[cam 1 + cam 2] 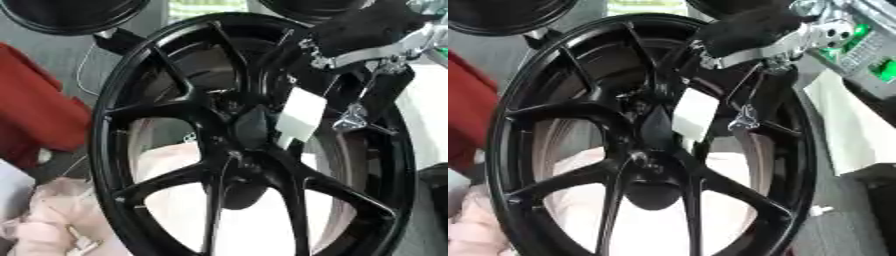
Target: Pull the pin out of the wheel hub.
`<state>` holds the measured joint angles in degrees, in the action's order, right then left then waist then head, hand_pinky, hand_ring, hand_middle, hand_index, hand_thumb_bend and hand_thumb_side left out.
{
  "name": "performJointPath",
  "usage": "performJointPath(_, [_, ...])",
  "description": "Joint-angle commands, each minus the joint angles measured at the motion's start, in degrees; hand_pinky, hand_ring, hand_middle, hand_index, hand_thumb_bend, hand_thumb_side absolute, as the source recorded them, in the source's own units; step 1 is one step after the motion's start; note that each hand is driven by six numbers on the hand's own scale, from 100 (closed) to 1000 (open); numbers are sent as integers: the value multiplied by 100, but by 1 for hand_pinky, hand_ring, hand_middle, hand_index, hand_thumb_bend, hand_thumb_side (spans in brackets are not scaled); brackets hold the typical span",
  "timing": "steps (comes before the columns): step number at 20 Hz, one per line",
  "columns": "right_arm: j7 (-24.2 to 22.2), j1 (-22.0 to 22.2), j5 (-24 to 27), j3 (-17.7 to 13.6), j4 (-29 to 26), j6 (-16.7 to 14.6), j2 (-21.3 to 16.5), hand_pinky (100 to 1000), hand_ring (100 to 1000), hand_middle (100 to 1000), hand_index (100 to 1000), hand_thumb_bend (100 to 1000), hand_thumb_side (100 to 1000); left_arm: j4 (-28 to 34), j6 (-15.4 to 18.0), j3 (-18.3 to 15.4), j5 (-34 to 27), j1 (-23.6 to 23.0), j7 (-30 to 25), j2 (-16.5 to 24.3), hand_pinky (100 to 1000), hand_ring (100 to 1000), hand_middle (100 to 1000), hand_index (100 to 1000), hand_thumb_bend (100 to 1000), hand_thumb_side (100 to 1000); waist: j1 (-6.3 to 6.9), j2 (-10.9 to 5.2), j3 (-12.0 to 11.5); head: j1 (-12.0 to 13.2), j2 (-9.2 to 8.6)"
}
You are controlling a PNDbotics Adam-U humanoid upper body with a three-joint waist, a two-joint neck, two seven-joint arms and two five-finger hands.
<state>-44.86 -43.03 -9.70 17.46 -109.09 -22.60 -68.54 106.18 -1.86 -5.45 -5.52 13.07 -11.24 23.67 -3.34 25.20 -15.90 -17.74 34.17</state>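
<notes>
A black multi-spoke wheel hub (166,107) lies face up and fills both views. My right arm comes in from the upper right, black with a silver bracket (763,52). My right hand (750,92) lies against the spokes just right of the hub's centre, beside a white rectangular patch (695,114). Its dark fingers blend into the black spokes around the centre (254,127). A small shiny spot (234,155) shows at the centre bore, but I cannot make out a pin. My left hand shows in neither view.
A second black round rim (70,15) hangs at the top left. A red object (35,120) stands at the left, with pink cloth (44,220) at the lower left. A panel with green lights (868,55) and a white sheet (846,125) are at the right.
</notes>
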Motion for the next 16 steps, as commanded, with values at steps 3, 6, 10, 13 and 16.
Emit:
performJointPath(3, [-144,-49,94,-105,-140,-113,-176,967,993,790,776,368,272,51,-24,-42,-10,-17,4,101,708,595,495,646,100,866,-53,-196,2,12,-17])
performJointPath(6, [-152,17,125,-133,-246,-118,-225,967,993,791,779,379,273,51,-25,-46,-13,-22,9,100,708,595,495,646,100,865,-54,-206,6,13,-16])
performJointPath(10, [-144,81,150,-170,-364,-91,-267,967,992,790,781,391,271,48,-30,-40,-17,-24,0,96,708,595,495,646,100,867,-58,-222,1,8,-20])
performJointPath(13, [-131,115,163,-187,-397,-70,-285,967,992,789,780,383,270,45,-33,-43,-16,-30,-1,92,709,595,495,646,100,867,-61,-228,-1,7,-24])
performJointPath(16, [-116,135,172,-201,-408,-57,-294,967,991,787,776,378,270,43,-35,-42,-15,-35,-4,92,709,595,495,646,100,868,-63,-232,1,4,-20])
